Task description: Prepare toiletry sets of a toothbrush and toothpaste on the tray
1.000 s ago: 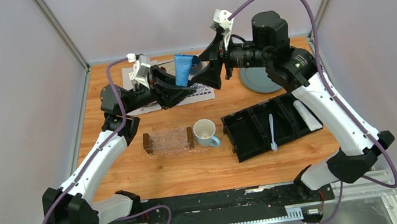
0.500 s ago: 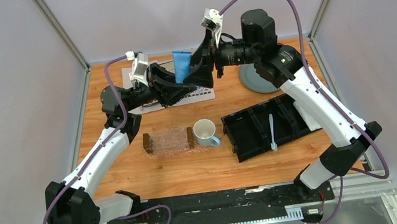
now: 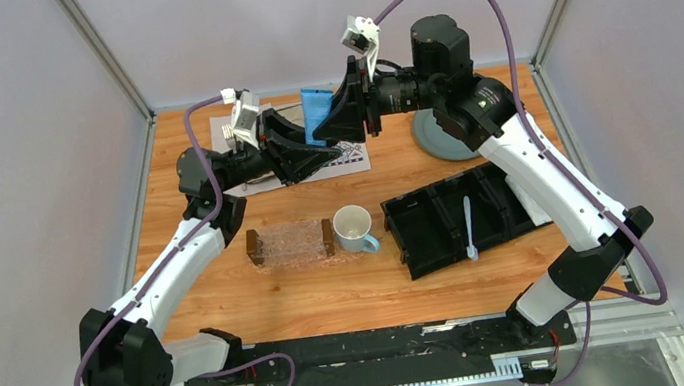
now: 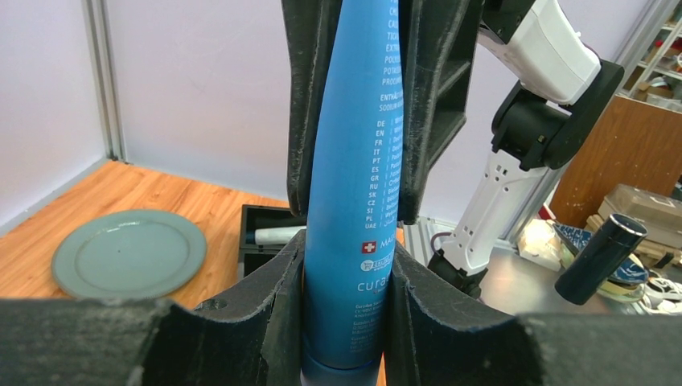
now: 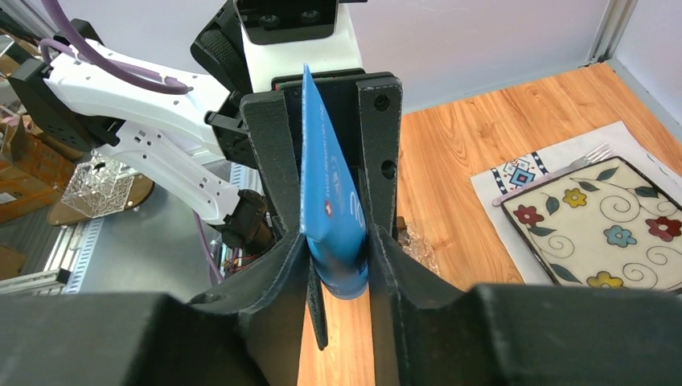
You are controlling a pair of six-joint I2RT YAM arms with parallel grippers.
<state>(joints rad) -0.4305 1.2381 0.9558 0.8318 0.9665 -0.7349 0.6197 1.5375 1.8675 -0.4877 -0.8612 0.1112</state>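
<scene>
Top external view: both arms reach toward each other above the far part of the wooden surface (image 3: 232,299), and the blue tube (image 3: 314,116) hangs in the air between them, clear of the surface. The left wrist view shows the left jaws closed narrowly on the lower part of this tube, their inner faces pressed against both of its sides. Higher up, the right jaws flank the printed stretch of the same tube just as tightly. In the right wrist view the right jaws pinch the tube near its wider part, with the left arm's fingers (image 5: 273,161) standing on either side of it beyond. Which end carries the cap is hard to make out, though it looks to be the one sitting in the left jaws.

The tray (image 3: 254,247) lies nearer the arm bases, with a dark wooden piece at each end, and nothing can be seen in it. Just to its right stands the white mug (image 3: 354,228) with a blue handle. Farther right lies the black organizer (image 3: 421,242). The toothbrush (image 3: 469,228) lies lengthwise in one of its compartments. The whitish tube (image 3: 523,193) rests at its right end, partly hidden by the right arm. A grey-green plate (image 3: 432,145) sits behind the organizer, and a flowered plate (image 5: 595,233) lies on a placemat (image 3: 256,185) below the raised jaws.
</scene>
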